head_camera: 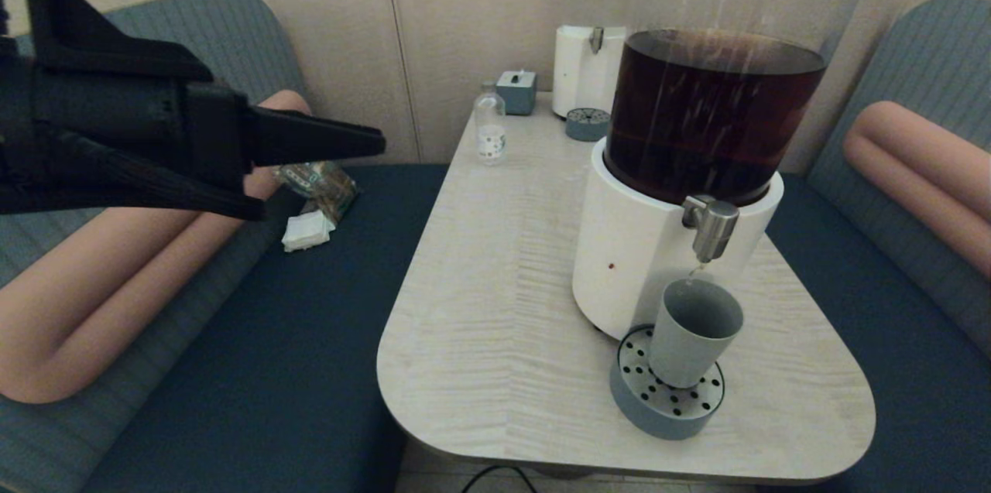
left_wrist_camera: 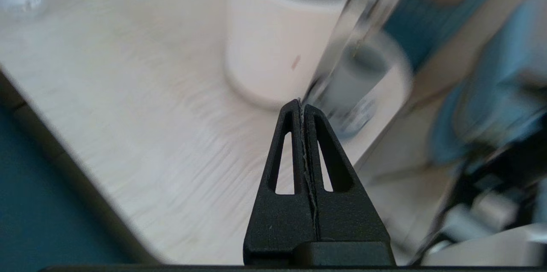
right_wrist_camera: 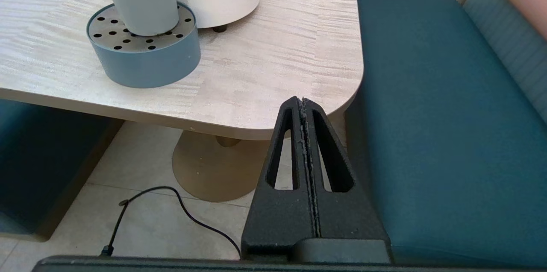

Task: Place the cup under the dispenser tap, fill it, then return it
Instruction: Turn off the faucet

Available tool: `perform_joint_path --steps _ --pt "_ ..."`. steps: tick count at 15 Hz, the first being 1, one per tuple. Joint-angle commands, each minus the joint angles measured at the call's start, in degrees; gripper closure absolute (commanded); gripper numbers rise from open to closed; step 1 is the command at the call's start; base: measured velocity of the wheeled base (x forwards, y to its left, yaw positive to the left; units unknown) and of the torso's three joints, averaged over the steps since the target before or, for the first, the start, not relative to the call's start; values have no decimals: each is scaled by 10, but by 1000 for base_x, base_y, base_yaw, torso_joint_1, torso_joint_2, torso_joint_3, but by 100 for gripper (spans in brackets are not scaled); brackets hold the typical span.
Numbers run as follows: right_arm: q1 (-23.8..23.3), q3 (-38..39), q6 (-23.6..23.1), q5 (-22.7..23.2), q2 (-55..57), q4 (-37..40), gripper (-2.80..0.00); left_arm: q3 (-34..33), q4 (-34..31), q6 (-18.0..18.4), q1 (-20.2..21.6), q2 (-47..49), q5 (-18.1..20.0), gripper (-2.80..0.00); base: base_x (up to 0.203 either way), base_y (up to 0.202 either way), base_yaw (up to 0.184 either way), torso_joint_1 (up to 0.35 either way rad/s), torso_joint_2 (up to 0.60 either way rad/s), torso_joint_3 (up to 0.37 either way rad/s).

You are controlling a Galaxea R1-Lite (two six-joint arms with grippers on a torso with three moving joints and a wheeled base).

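Your grey-blue matte tumbler cup stands on the round blue perforated drip tray at lower right of the head view, directly under the brushed-steel tap of the big white-based dispenser holding dark brown liquid; a thin stream runs from the nozzle to the cup rim. The black left gripper sits in the upper left of that frame, up in the air, well apart from the cup and off the table's left side, fingers pressed together and holding nothing. Between it and the cup there's the bench, pale wood-grain table and the big dispenser's white base. At the far end of the table: a small clear bottle with white label, a small grey box, and a second, clear-tank dispenser with its own little tray. The left wrist view is blurred but confirms the left gripper closed, pointing toward the cup. The right gripper shows only in the right wrist view: fingers together, empty, low beside the table's near corner, with the tray, table pedestal and a black floor cable in sight.
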State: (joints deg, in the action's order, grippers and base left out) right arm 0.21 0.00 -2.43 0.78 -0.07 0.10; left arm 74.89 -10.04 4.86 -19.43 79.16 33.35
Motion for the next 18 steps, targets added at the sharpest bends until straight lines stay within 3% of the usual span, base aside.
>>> perform_joint_path --steps 1,3,5,7,11,14,18 --pt "0 1 0 0 0 0 0 27 -28 67 -45 52 -55 0 0 0 0 0 0 0" --pt "0 1 0 0 0 0 0 45 -32 177 -69 96 -124 0 0 0 0 0 0 0" --pt "0 1 0 0 0 0 0 83 -27 246 -104 136 -179 0 0 0 0 0 0 0" --pt "0 1 0 0 0 0 0 115 34 259 -160 184 -211 0 0 0 0 0 0 0" --pt "0 1 0 0 0 0 0 173 180 259 -229 278 -221 0 0 0 0 0 0 0" --pt "0 0 0 0 0 0 0 203 160 261 -263 298 -236 0 0 0 0 0 0 0" --pt "0 1 0 0 0 0 0 214 122 261 -271 298 -242 0 0 0 0 0 0 0"
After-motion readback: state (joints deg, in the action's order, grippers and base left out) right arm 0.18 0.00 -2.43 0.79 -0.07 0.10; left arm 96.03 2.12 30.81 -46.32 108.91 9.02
